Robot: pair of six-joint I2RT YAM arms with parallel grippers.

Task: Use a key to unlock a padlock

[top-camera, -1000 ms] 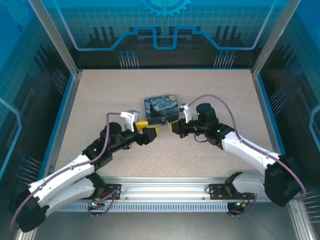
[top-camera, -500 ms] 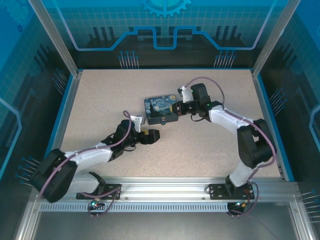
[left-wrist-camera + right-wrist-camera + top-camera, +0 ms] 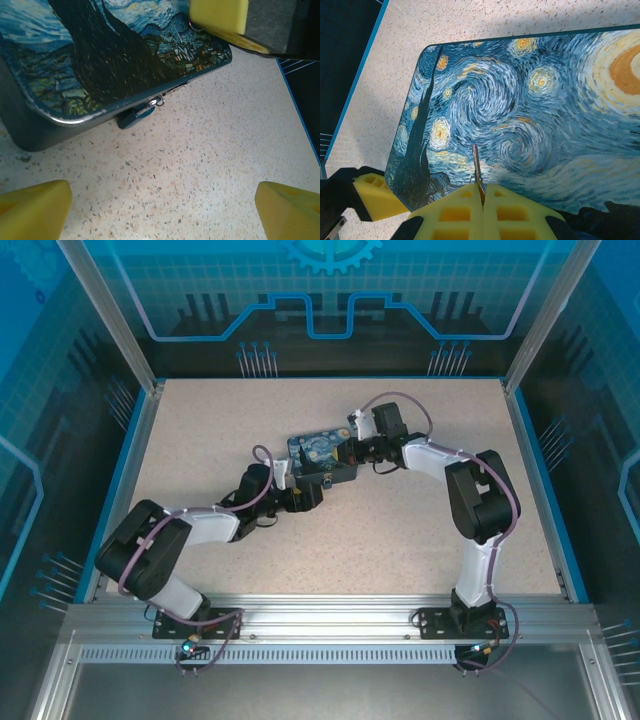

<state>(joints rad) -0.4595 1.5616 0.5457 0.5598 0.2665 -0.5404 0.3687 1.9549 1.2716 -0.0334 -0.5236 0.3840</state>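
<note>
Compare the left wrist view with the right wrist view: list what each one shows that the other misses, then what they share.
Left wrist adds: the padlock hanging at the front edge of the painted box, ahead of the open left gripper. Right wrist adds: the key, pinched in the shut right gripper, its blade reaching out over the lid. Shared: the painted box and the speckled table.
</note>
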